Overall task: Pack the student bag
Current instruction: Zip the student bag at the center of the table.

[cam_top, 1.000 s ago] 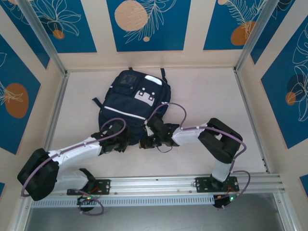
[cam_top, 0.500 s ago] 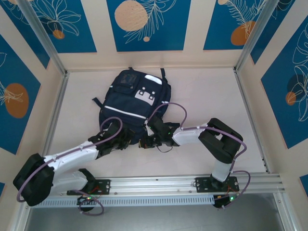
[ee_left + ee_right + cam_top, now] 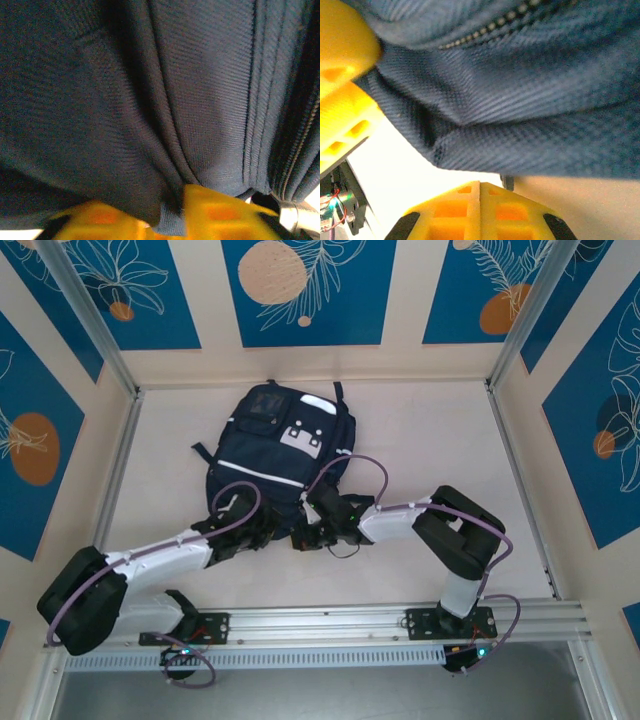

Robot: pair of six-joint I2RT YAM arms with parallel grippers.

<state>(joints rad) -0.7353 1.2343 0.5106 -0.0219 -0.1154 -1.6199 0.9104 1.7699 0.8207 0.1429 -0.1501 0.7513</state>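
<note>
Top external view: the student bag (image 3: 275, 445) lies flat toward the back of the table (image 3: 430, 460), with both arms at its near edge. On the left wrist cam, the left gripper (image 3: 172, 215) is narrowed down, pinching a fold of the bag's navy fabric. The right gripper (image 3: 480, 200) has its jaws pressed together under the bag's edge, can't tell if anything's caught.

Pale table (image 3: 440, 445) — blue floral panels (image 3: 340, 310)
</note>
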